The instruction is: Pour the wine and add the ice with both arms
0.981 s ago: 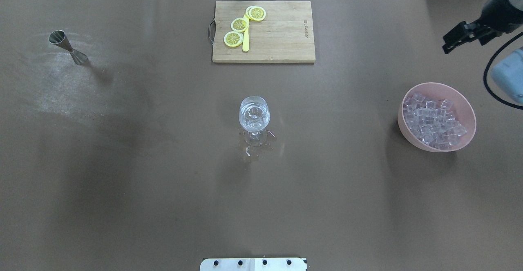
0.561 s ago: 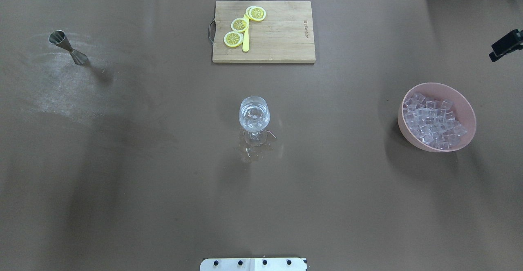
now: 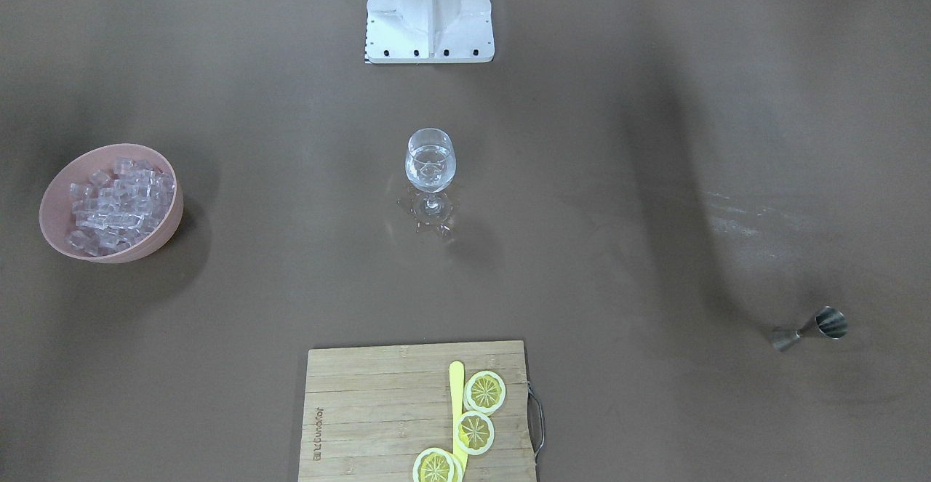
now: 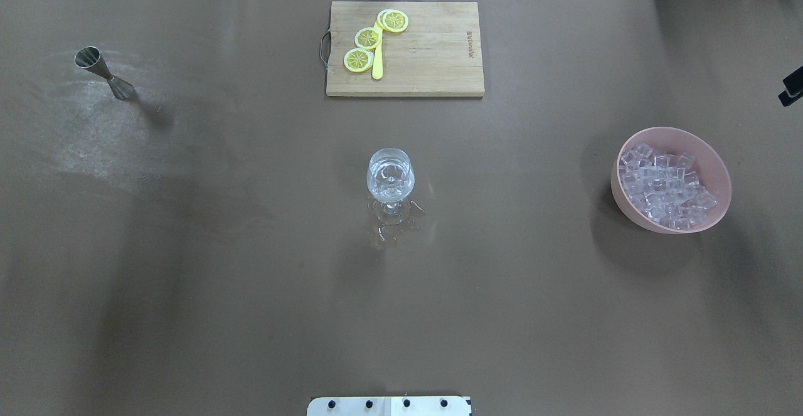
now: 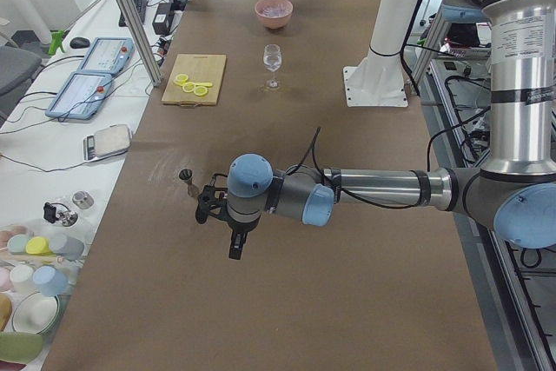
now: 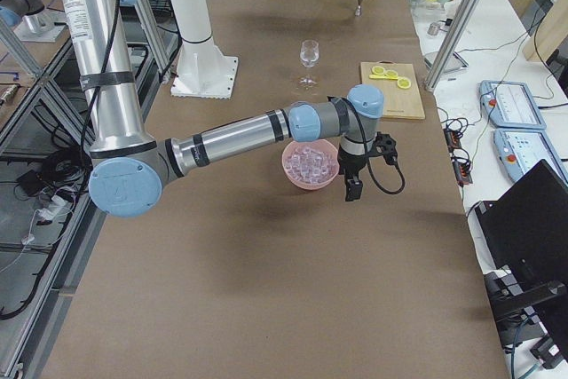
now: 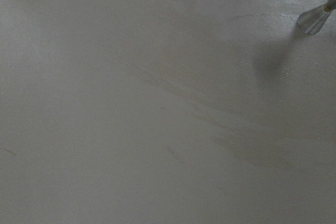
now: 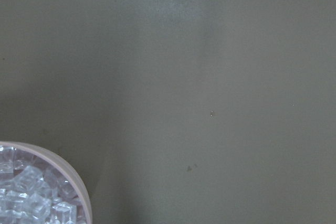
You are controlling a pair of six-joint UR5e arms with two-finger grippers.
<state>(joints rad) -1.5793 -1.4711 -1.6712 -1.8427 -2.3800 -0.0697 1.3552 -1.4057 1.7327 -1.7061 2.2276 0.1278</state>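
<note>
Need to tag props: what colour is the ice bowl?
The bowl is pale pink, clearest overhead.

Seen from overhead, your brown-covered table [image 4: 188, 278] carries a wine glass [image 4: 390, 177] standing upright at mid-frame and a wooden cutting board [image 4: 433, 64] at top centre. A pink bowl [image 4: 715, 166] sits at the right, well apart from the glass. A steel jigger [image 4: 103, 72] stands at upper left, and the white base block [image 4: 389, 405] meets the bottom edge.

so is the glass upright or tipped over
Upright. The glass stands on its foot on the table, bowl above the stem in both side views.
</note>
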